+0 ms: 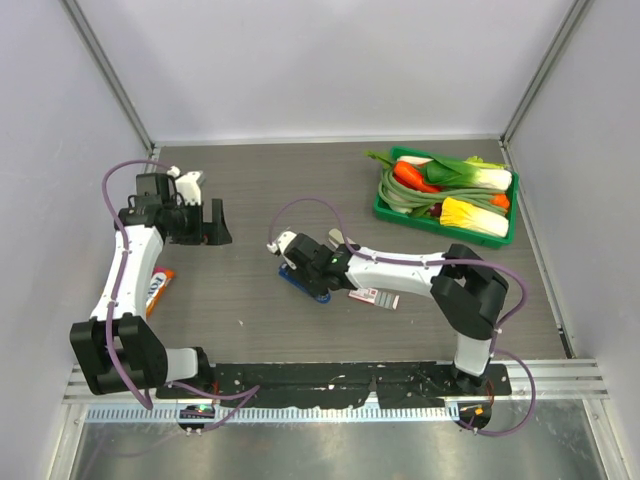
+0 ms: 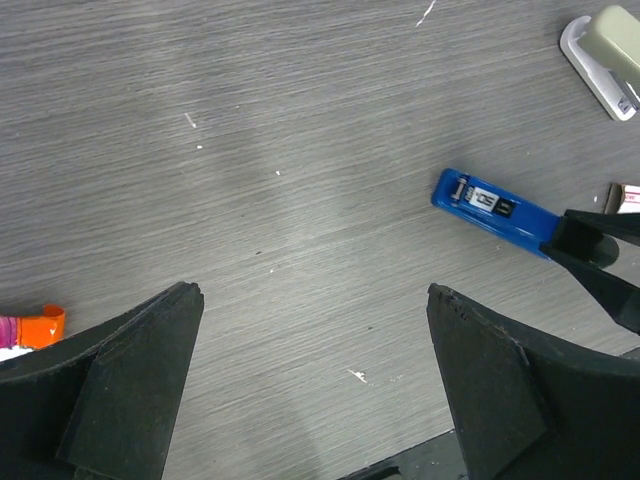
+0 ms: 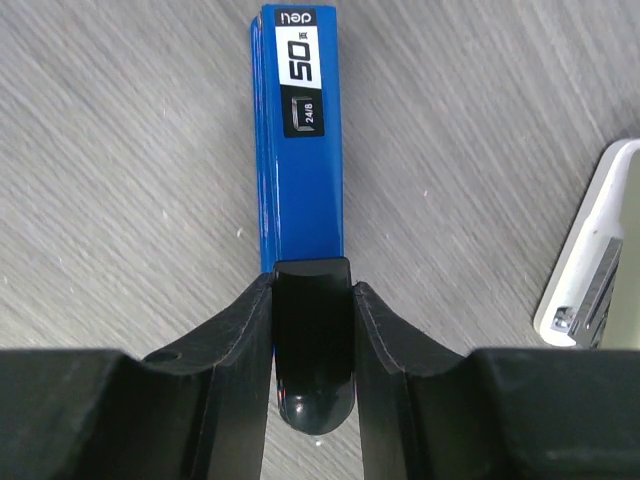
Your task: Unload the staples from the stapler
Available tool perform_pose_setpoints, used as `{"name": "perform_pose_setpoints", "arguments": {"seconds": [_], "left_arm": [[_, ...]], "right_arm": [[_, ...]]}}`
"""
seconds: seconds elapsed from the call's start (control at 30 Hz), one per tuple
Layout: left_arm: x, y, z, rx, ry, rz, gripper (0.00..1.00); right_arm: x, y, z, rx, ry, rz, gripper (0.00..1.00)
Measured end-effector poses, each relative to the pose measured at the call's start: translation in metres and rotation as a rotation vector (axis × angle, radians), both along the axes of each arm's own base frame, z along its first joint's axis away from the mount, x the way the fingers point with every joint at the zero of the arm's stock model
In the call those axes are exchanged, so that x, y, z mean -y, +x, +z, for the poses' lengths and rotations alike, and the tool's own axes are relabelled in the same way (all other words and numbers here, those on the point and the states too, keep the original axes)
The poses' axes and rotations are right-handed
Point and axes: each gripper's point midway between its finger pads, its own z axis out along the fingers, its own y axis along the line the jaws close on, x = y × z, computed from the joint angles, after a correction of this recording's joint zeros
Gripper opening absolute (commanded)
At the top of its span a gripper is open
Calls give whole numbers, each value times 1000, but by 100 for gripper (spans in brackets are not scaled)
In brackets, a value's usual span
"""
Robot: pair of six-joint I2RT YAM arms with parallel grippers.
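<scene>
The blue stapler (image 1: 303,281) lies flat on the table near the middle, label side up. It also shows in the left wrist view (image 2: 492,204) and the right wrist view (image 3: 300,140). My right gripper (image 1: 320,270) (image 3: 313,290) is shut on the stapler's black rear end, one finger on each side. Its fingers (image 2: 592,250) show at the stapler's end in the left wrist view. My left gripper (image 1: 217,227) (image 2: 315,292) is open and empty above bare table, well left of the stapler. Grey staples are in view in the little white-and-red box.
A flat white-and-red little box (image 1: 374,297) lies just right of the stapler. A small white-and-grey device (image 1: 335,238) (image 2: 605,50) (image 3: 590,270) lies behind it. An orange snack packet (image 1: 158,290) (image 2: 35,327) lies at the left. A green tray (image 1: 378,207) of vegetables stands back right.
</scene>
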Motion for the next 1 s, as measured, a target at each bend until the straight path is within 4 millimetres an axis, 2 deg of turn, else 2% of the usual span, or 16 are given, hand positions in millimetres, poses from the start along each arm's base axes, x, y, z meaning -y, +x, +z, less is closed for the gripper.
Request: {"name": "perform_pose_setpoints", "arguments": {"seconds": [0.13, 0.3, 0.37, 0.53, 0.73, 1.0], "left_arm": [[2, -3, -1, -3, 0, -24, 100], [5, -11, -3, -17, 0, -80, 100], [10, -16, -4, -28, -17, -115, 100], [26, -26, -2, -33, -92, -205, 100], [52, -42, -5, -17, -166, -335, 100], [110, -71, -8, -8, -201, -596, 98]], "right_arm": [[-13, 11, 3, 12, 38, -74, 1], [-28, 26, 15, 46, 161, -218, 1], [-35, 34, 26, 69, 256, -290, 1], [-36, 39, 56, 100, 455, -411, 1], [-33, 35, 89, 92, 691, -501, 1], [-31, 27, 106, 26, 889, -581, 1]]}}
